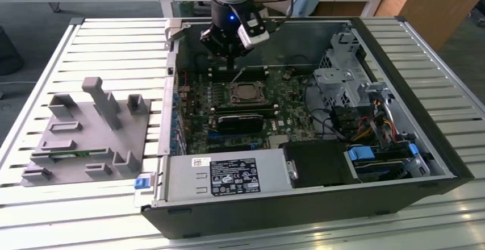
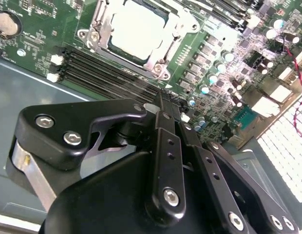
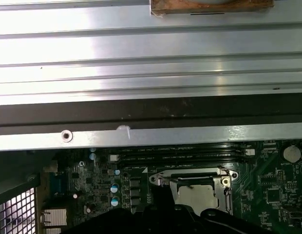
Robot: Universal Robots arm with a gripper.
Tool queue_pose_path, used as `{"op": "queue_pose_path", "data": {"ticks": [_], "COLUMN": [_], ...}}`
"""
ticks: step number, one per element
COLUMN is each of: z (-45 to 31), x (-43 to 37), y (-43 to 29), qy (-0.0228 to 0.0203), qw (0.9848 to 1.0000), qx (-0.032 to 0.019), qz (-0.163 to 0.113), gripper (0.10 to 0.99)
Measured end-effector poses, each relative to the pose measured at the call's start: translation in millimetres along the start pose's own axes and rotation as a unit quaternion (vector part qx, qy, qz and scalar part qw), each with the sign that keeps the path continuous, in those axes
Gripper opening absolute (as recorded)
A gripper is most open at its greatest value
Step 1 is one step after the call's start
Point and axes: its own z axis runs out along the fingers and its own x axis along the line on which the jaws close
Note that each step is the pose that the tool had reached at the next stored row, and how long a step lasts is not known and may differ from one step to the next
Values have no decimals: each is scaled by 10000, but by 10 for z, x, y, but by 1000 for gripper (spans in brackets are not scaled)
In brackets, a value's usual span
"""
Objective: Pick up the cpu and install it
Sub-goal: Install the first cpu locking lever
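- The cpu point(image 2: 136, 30) lies flat in its socket on the motherboard point(image 2: 229, 73), framed by the metal retention bracket point(image 2: 160, 61); it also shows in the first wrist view, just beside the dark memory slots point(image 3: 180, 153).
- The end effector point(image 1: 229, 62) hangs over the open computer case point(image 1: 303, 204), just behind the socket as the exterior view shows it. Its fingers point(image 2: 163, 109) appear drawn together with nothing between them.
- Handling, as a judgement: the chip looks light, thin and rigid, with a smooth metal lid that could slip; its underside contacts are likely fragile. The opposite edges look like the safest hold, kept level.
- A white label point(image 1: 235, 176) sits on the power supply, in front of the socket; its print is too small to read.
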Motion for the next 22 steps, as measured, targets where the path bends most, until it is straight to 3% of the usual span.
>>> {"op": "queue_pose_path", "data": {"ticks": [4, 8, 9, 22], "z": [1, 12, 21, 167], "x": [-49, -53, -55, -166], "y": [2, 1, 0, 6], "qy": [0, 7, 6, -2], "qw": [10000, 9999, 9999, 9999], "qx": [0, -114, -122, -122], "qz": [0, 0, 0, -98], "gripper": [110, 110, 110, 110]}}
